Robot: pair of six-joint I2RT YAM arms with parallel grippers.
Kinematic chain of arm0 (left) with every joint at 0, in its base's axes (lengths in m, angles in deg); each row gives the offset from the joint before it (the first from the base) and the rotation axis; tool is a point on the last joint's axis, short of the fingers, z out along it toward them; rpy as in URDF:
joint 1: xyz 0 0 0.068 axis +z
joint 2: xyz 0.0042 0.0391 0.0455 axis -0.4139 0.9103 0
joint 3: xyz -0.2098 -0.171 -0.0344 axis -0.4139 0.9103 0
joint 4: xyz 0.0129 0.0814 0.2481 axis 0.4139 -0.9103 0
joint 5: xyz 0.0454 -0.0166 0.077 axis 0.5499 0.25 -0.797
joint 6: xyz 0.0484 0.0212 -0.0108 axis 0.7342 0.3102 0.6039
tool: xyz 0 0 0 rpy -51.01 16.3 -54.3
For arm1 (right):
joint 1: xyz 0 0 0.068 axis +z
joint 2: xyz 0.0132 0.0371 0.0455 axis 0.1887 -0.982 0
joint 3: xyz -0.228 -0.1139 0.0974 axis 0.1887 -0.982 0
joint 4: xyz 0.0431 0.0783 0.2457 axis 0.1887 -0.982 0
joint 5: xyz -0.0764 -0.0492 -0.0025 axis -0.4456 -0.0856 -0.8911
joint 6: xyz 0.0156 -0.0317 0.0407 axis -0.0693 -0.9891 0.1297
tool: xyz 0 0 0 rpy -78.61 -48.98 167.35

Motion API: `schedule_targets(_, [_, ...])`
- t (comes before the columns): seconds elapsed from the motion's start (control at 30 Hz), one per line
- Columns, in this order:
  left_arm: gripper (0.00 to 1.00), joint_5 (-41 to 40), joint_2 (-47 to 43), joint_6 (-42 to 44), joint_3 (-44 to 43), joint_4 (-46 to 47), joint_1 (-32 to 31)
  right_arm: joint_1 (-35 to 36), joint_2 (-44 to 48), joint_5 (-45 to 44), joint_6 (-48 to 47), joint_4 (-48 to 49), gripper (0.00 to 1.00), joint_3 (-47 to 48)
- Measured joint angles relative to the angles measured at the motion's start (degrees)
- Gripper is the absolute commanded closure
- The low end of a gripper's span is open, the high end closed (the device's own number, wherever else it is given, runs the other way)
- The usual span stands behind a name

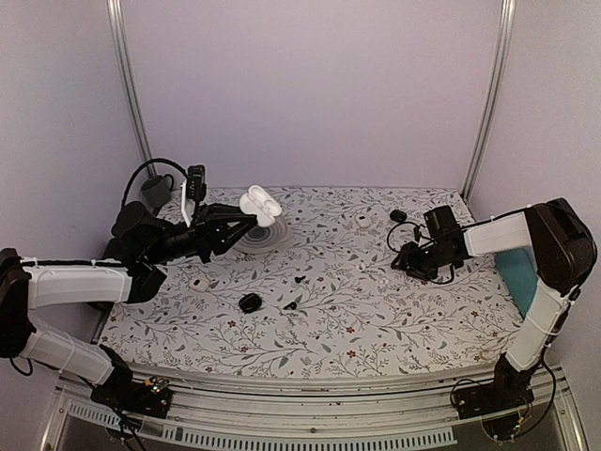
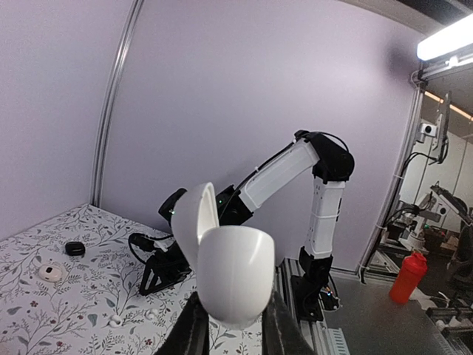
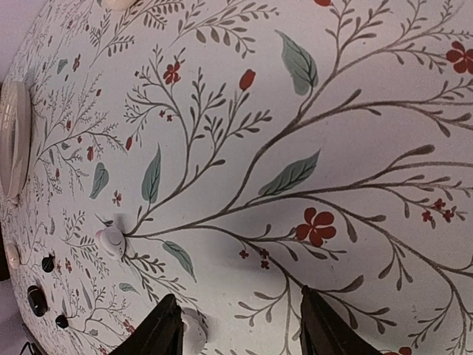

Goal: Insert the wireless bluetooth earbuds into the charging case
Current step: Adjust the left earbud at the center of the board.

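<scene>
The left fingers (image 2: 191,333) are holding the open charging case (image 2: 235,277) raised at far left, ready for loading, while the right fingers (image 3: 166,329), half spread, are near an earbud (image 3: 194,330) on the counter (image 1: 376,319).

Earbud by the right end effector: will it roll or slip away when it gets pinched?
Probably slippery: the earbud looks glossy and rounded. It might skid sideways when pinched, since it lies off to one side of the open right end effector, not inside it. It is likely very light, being far smaller than the fingers.
</scene>
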Motion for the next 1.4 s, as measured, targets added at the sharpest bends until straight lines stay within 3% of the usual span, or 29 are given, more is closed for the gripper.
schedule_targets(0.27, [1.00, 0.3, 0.0, 0.0, 0.3, 0.0, 0.3, 0.6, -0.9, 2.6, 2.0, 2.7, 0.44, -0.2])
schedule_targets(0.63, [1.00, 0.6, -0.5, 0.0, 0.3, 0.0, 0.5, 9.8, 1.7, 2.5, 7.6, 4.3, 0.44, -4.0])
schedule_targets(1.0, [1.00, 1.6, -0.5, 0.0, 0.3, 0.0, 0.6, 13.8, 4.1, 0.7, 11.3, 3.2, 0.44, -5.1])
schedule_targets(1.2, [1.00, 1.8, -0.5, 0.0, 0.3, 0.3, 0.6, 13.9, 6.1, -4.8, 6.0, -2.8, 0.50, -3.1])
schedule_targets(1.4, [1.00, 1.8, -0.4, -0.4, 0.3, 0.8, 0.6, 15.4, 6.9, -9.7, -4.0, -10.1, 0.62, 3.1])
